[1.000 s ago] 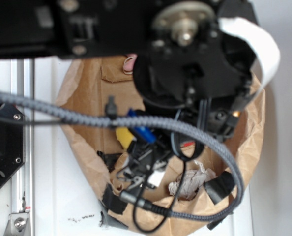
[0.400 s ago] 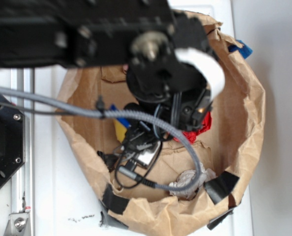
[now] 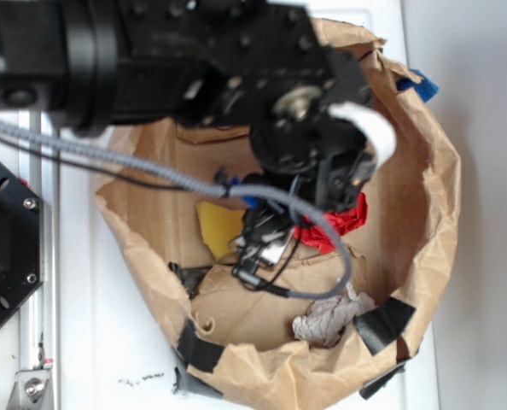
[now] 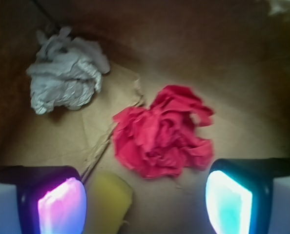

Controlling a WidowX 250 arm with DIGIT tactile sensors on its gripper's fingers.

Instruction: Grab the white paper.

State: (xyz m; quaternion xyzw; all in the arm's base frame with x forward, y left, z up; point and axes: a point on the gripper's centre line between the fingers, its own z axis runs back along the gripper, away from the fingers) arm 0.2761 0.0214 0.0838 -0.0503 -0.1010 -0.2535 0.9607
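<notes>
- Your gripper (image 4: 145, 195) fills the bottom of the wrist view, jaws spread wide and empty, one fingertip (image 4: 61, 204) glowing pink at left, the other cyan at right.
- Just ahead, the yellow sponge wedge (image 4: 108, 200) sits low between the jaws, nearer the pink one.
- Beyond it, the crumpled red paper ball (image 4: 162, 131) lies centred in your opening on the brown paper floor.
- Farthest, the white paper (image 4: 67, 80) rests up and to the left, outside the jaw line and apart from the red wad.
- From outside, you see that white wad (image 3: 330, 314) against the paper bag wall (image 3: 433, 213), well clear of the arm.
</notes>
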